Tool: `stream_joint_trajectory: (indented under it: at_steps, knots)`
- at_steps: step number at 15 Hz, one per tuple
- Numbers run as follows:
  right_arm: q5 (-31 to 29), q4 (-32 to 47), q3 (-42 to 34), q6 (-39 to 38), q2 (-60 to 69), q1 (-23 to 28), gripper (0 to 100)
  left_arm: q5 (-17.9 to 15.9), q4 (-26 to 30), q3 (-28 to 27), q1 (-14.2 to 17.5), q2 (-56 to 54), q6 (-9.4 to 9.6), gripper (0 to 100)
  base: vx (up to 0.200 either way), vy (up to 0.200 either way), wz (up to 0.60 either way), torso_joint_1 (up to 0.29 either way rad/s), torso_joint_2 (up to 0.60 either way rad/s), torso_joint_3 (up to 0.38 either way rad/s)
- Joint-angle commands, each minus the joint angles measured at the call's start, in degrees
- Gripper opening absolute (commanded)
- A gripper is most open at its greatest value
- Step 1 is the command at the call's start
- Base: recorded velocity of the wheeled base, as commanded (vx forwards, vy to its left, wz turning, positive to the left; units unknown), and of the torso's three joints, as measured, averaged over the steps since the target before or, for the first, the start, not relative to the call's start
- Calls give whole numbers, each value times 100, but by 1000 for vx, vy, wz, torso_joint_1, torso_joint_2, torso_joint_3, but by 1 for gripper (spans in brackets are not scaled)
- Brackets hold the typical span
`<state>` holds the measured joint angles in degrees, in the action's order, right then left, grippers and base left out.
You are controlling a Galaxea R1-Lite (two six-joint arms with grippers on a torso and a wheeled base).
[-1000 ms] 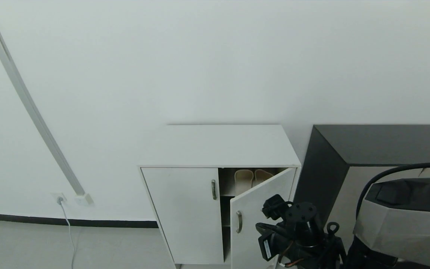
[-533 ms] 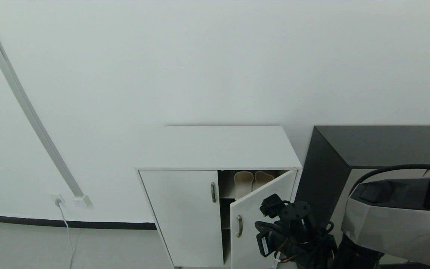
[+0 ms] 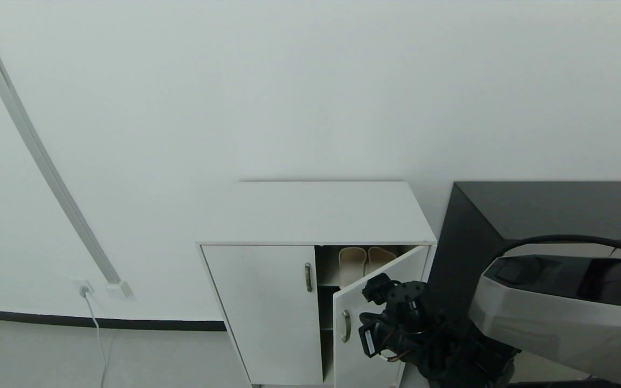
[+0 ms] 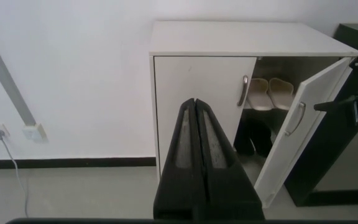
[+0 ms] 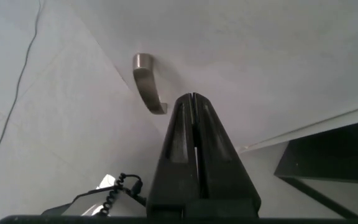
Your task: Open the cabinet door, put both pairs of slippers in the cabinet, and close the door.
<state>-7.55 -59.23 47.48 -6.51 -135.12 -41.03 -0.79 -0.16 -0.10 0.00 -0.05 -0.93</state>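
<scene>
Our right claw (image 5: pixel 194 99), fingers pressed together on nothing, points at the face of the white cabinet's (image 3: pixel 316 213) half-open right door (image 3: pixel 353 299), just beside its metal handle (image 5: pixel 148 84). Our left claw (image 4: pixel 195 109), likewise pressed together, hangs well back, facing the cabinet. A beige pair of slippers (image 3: pixel 352 264) lies high inside, behind the open door; the left door (image 3: pixel 259 307) is closed.

Slippers (image 3: pixel 352 264) lie inside the cabinet (image 3: pixel 321 213), behind its right door (image 3: pixel 353 302)
</scene>
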Motion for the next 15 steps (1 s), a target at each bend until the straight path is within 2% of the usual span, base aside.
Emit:
stream_joint_trajectory:
  at_steps: [1, 10, 15]
  knots:
    - [-1, 140, 341, 1, -155, 16, 0, 0, -2, 1, 0, 5, -4, 0, 0, 0, 0, 0, 0, 0]
    - [-19, 887, 1633, 9, -542, 473, 0, 0, -2, 1, 0, 5, -4, 0, 0, 0, 0, 0, 0, 0]
    - [-19, 1010, 2125, 9, -788, 684, 0, 0, -2, 1, 0, 5, -4, 0, 0, 0, 0, 0, 0, 0]
